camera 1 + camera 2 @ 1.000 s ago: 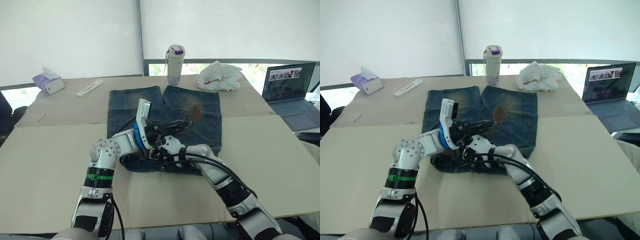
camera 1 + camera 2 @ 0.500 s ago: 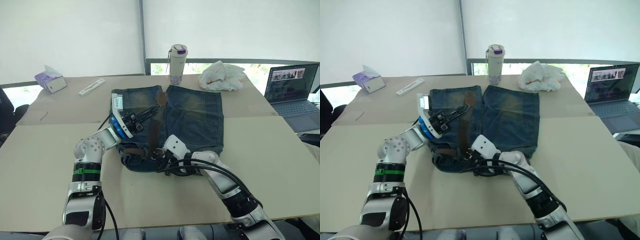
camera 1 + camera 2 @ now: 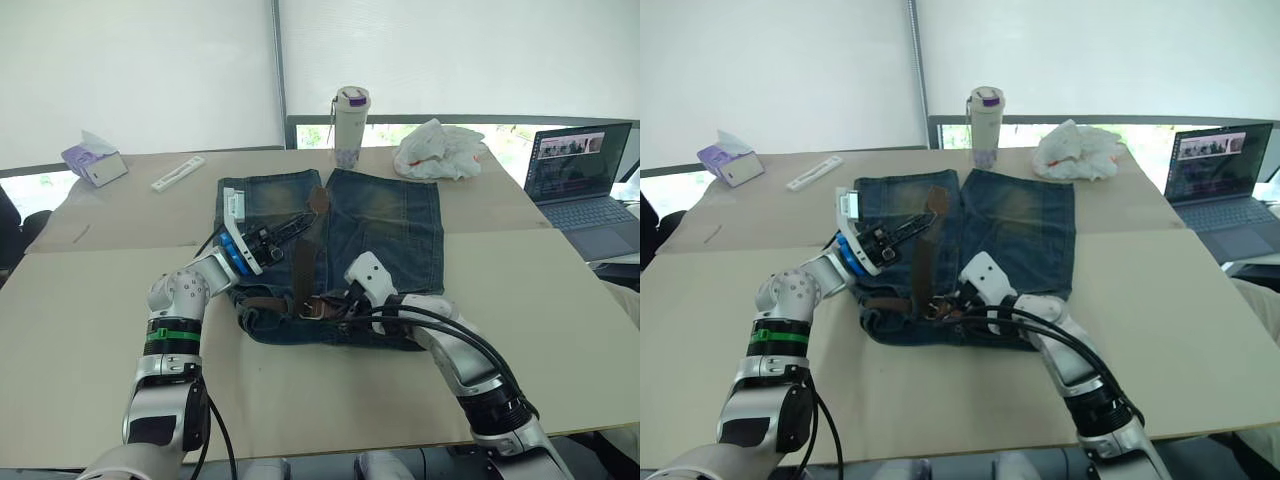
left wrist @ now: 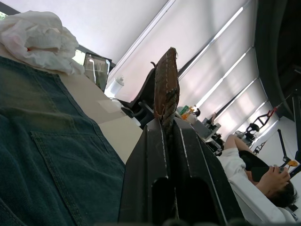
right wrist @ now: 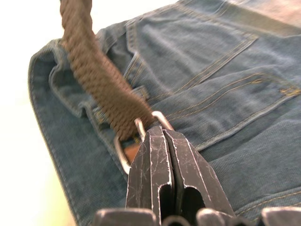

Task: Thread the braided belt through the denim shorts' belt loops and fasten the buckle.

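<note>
Tissue box point(image 3: 93, 162): on the far left part of the table point(image 3: 90, 330), well apart from the shorts
White strip point(image 3: 178, 174): flat on the table, between the tissue box and the shorts
Left gripper point(image 3: 303, 221): raised over the left leg of the shorts, its fingers point(image 4: 149, 155) pressed together on the belt's free end, which stands up from between them in the left wrist view
Denim shorts point(image 3: 385, 225): spread flat mid-table, waistband nearest the robot, legs pointing away
Braided belt point(image 3: 303, 268): runs from the left gripper down across the shorts to the waistband, where a short stretch also lies along the band to the left
Buckle point(image 5: 138, 137): on the waistband, at the tip of the right gripper
Right gripper point(image 3: 332, 304): low on the waistband, fingers point(image 5: 155, 165) closed together with the buckle's silver frame at their tips
Bottle point(image 3: 350, 126): upright beyond the shorts
White bag point(image 3: 438, 150): crumpled, to the right of the bottle
Laptop point(image 3: 583, 176): open at the table's far right edge
</note>
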`<state>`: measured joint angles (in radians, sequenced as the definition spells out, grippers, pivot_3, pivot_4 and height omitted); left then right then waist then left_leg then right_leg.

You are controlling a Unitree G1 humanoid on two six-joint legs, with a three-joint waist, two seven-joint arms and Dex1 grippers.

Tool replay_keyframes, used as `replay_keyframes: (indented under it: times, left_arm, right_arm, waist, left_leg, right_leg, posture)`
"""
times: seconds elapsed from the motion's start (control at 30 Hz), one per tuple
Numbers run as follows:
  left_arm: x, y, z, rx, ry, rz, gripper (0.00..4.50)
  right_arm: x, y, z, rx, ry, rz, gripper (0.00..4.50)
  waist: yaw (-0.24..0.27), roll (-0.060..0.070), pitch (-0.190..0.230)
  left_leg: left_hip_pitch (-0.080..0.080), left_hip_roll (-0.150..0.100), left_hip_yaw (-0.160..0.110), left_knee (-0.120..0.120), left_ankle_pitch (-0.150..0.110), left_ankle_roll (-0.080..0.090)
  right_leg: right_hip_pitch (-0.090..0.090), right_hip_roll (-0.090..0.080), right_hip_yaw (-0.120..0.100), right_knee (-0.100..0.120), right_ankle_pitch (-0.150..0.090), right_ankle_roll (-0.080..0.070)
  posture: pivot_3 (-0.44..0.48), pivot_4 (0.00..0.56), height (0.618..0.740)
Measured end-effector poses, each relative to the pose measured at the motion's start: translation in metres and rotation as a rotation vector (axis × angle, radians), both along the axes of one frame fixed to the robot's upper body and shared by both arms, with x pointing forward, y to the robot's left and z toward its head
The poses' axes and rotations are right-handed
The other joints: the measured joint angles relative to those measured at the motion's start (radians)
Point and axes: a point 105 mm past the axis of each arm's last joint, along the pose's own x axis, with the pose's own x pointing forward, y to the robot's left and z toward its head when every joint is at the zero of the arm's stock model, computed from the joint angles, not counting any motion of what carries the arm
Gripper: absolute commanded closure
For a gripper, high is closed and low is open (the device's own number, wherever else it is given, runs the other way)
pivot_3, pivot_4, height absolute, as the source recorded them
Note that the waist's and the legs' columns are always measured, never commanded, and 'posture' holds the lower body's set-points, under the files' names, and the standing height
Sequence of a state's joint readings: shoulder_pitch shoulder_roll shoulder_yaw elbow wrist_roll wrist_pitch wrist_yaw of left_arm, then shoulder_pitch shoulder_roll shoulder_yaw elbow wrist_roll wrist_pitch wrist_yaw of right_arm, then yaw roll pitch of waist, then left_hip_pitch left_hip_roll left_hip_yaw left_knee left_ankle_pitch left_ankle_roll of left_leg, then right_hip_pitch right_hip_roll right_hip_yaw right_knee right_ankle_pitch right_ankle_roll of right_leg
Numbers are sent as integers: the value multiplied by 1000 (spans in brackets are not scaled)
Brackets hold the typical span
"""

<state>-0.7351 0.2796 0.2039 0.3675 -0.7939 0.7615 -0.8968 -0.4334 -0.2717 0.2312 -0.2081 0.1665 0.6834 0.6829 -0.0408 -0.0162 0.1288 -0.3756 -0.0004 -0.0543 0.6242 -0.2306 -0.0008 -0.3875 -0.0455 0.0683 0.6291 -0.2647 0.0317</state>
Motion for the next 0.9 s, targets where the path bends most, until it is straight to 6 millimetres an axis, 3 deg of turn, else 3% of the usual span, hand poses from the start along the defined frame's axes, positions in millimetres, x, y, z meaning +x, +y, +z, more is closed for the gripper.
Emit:
replay_keyframes:
  times: [0.07,0.2,0.3,0.5,0.67,0.9]
  left_arm:
    - [-2,-10,-2,-3,1,-25,4500]
    - [-8,-25,0,9,-27,-67,4500]
    - [-3,-32,0,36,-71,-10,4500]
    - [7,-38,0,40,-104,101,4500]
    - [9,-44,2,40,-96,143,4500]
    - [5,-52,11,34,-118,152,4500]
  right_arm:
    - [3,-5,13,77,-13,-28,4171]
    - [1,-20,48,232,-52,-79,2920]
    - [-5,-34,60,275,-68,-149,1909]
    - [-8,-59,67,274,-84,-283,1909]
    - [-14,-49,80,268,-117,-271,1909]
    - [-16,-19,67,151,-107,-232,1909]
  waist:
    - [5,0,0]
    - [10,0,0]
    - [14,0,0]
    - [15,0,1]
    - [14,0,1]
    - [13,0,1]
  left_leg:
    - [-1,0,0,1,0,0]
    - [-3,0,-1,1,0,0]
    - [-2,0,-1,1,0,0]
    - [-3,0,0,1,0,0]
    - [-3,0,0,1,0,0]
    - [-3,0,1,1,0,0]
  right_leg:
    - [0,0,0,0,0,0]
    - [-1,-1,0,0,0,0]
    - [-1,-1,0,0,0,0]
    - [-1,0,0,0,0,0]
    - [-1,0,0,0,0,0]
    - [-1,0,0,0,0,0]
  posture:
    - [0,150,740]
    - [0,150,740]
    - [0,150,740]
    - [0,150,740]
    - [0,150,740]
    - [0,150,740]
